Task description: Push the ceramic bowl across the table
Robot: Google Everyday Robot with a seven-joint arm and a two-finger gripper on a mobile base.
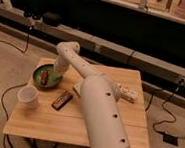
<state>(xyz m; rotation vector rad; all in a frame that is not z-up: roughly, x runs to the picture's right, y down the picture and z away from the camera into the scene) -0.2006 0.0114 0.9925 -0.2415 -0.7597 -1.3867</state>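
A green bowl [40, 71] with a reddish-brown piece [44, 77] inside is seen on the wooden surface [40, 120], toward its ten o'clock corner. The pincer [55, 78] is lowered at the bowl's three o'clock rim, apparently touching it; whether it is spread or pressed together cannot be told. A white cup [28, 96] is placed at seven o'clock from the bowl, near the surface's edge. A dark flat bar [62, 100] is laid at five o'clock from the bowl, and a light packet [129, 94] is found at the surface's three o'clock side.
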